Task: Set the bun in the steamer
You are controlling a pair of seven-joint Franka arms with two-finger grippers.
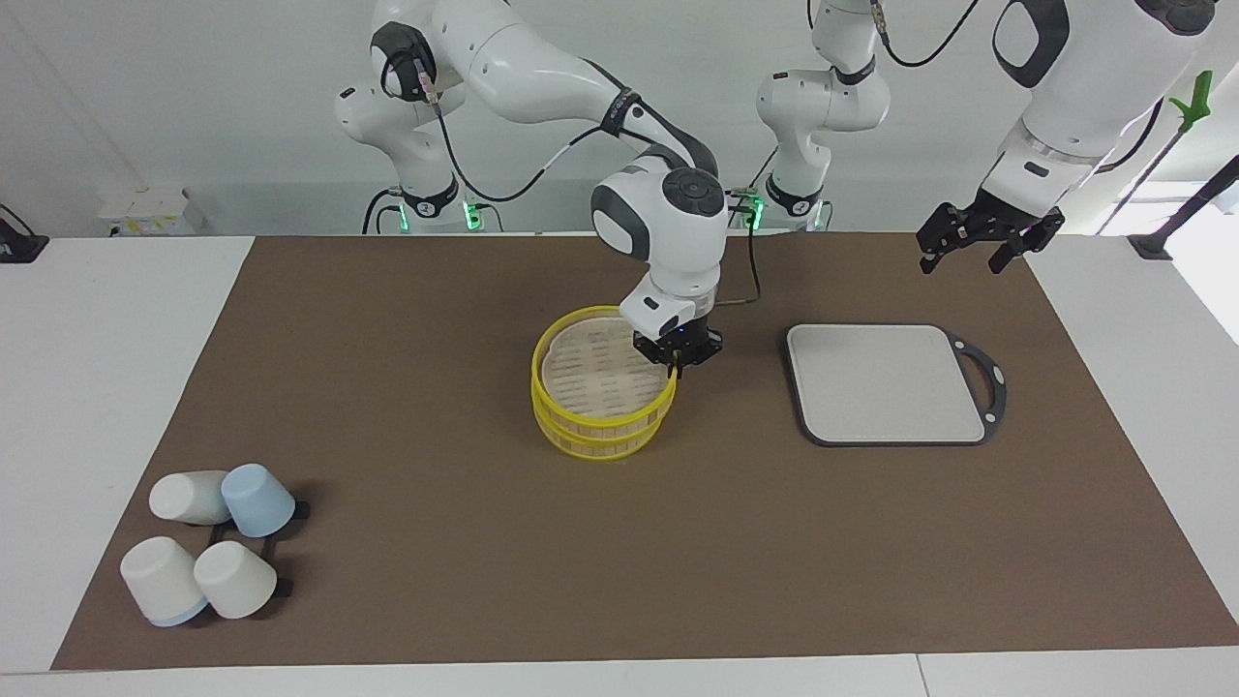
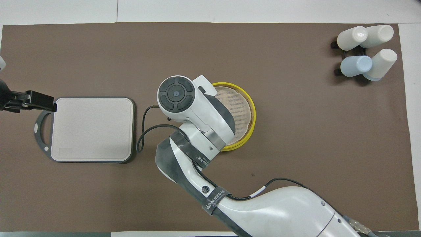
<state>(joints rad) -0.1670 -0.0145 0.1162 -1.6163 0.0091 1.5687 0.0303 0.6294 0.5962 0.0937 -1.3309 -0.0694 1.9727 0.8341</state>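
On the brown mat [image 1: 407, 319], the steamer [image 1: 600, 407] sits beside a grey board [image 1: 886, 382].

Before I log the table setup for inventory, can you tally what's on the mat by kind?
Cups: 4 (3 white, 1 light blue)
Steamer: 1, yellow-rimmed, lid on
Grey board: 1
Black cup rack: 1
Bun: 0 in view
Total: 7
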